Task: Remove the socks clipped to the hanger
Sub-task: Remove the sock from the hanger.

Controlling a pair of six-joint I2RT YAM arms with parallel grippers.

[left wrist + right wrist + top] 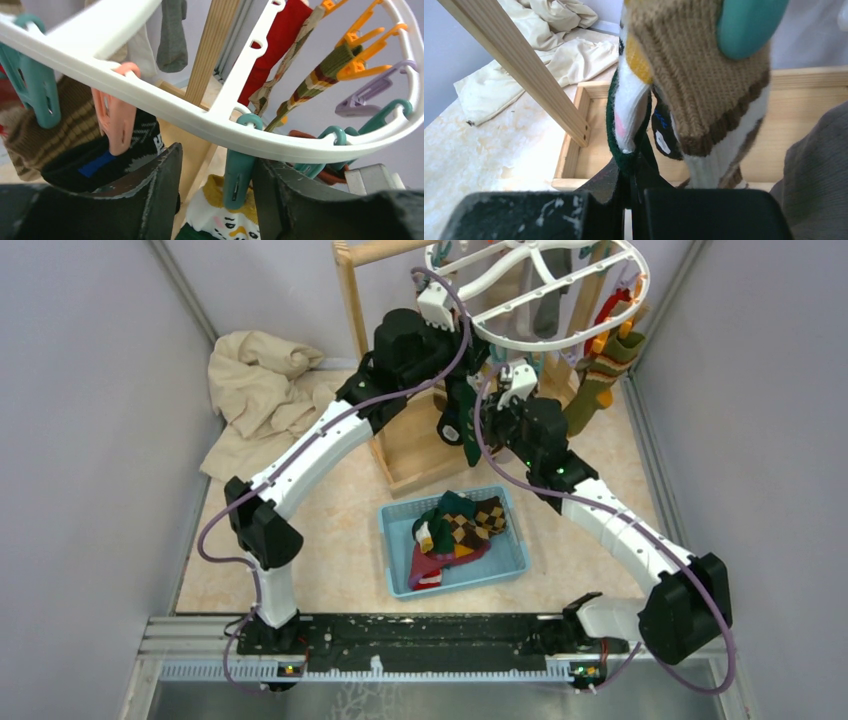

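We note grey walls (90, 390) around a mottled beige desk (340, 545); cream cloth (255, 380) at 10 o'clock, wooden stand (352, 320) at 12.

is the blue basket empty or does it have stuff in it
Not empty. The top view shows the basket holding a pile of socks: green, argyle and red.

Looks like a robotics lab cell. Boxed in by grey panels (90, 440) left and right, with a mounting rail (420, 635) nearest.

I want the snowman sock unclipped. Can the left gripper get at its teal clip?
Likely yes: the left gripper sits with open jaws either side of the teal clip, nothing between them and it.
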